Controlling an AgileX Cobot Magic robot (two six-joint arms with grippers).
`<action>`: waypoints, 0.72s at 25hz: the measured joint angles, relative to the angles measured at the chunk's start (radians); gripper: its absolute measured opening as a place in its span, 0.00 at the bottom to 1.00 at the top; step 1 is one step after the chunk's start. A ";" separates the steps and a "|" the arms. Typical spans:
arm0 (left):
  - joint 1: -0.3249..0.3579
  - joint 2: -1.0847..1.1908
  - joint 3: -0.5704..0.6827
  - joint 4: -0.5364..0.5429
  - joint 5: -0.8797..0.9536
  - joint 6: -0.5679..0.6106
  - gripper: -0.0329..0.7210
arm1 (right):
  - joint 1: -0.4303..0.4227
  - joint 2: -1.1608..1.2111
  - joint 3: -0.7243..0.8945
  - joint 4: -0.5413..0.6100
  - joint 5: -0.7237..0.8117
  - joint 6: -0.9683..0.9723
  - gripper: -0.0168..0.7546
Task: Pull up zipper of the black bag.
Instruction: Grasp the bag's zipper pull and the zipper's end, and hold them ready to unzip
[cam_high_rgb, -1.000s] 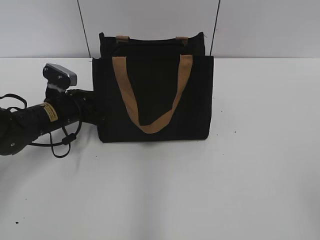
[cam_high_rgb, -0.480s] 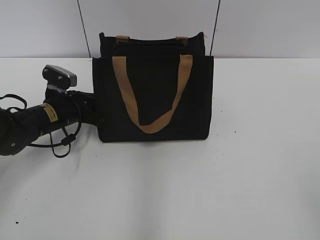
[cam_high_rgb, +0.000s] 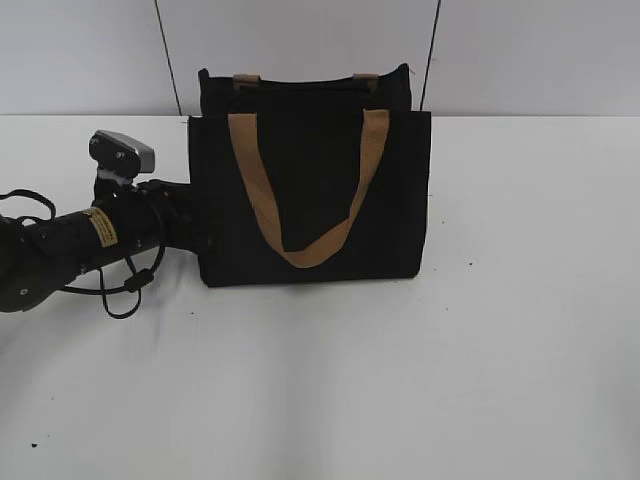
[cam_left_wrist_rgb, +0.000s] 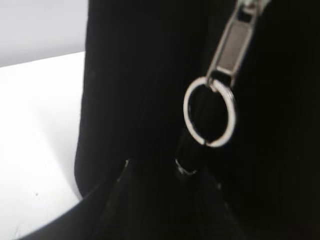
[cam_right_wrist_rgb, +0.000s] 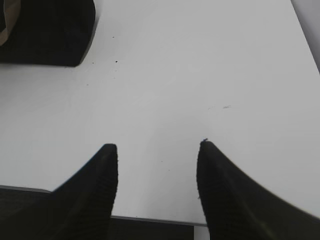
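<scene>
The black bag (cam_high_rgb: 310, 200) stands upright at the back of the white table, its tan handle hanging down the front. My left gripper (cam_high_rgb: 203, 236) is pressed against the bag's left side, its tips dark against the fabric. In the left wrist view the zipper's silver pull tab (cam_left_wrist_rgb: 232, 47) and its silver ring (cam_left_wrist_rgb: 209, 111) hang against the bag (cam_left_wrist_rgb: 135, 75). The left jaws (cam_left_wrist_rgb: 165, 172) are partly open just below the ring, around a dark piece hanging from it. The right gripper (cam_right_wrist_rgb: 157, 150) is open and empty over bare table.
The bag's corner (cam_right_wrist_rgb: 47, 30) shows at the top left of the right wrist view. The white table (cam_high_rgb: 400, 380) runs wide in front of the bag, and its front edge (cam_right_wrist_rgb: 150, 219) lies under the right jaws. Two thin dark cables (cam_high_rgb: 168, 55) run up the back wall.
The bag has shifted slightly to the right and the left arm has moved a little with it.
</scene>
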 joint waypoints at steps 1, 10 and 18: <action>0.000 0.000 0.000 0.003 -0.008 -0.002 0.48 | 0.000 0.000 0.000 0.000 0.000 0.000 0.53; -0.033 0.000 0.000 -0.100 -0.055 -0.004 0.44 | 0.000 0.000 0.000 0.000 0.000 0.000 0.53; -0.040 0.004 0.000 -0.164 -0.056 -0.004 0.25 | 0.000 0.000 0.000 0.000 0.000 0.000 0.53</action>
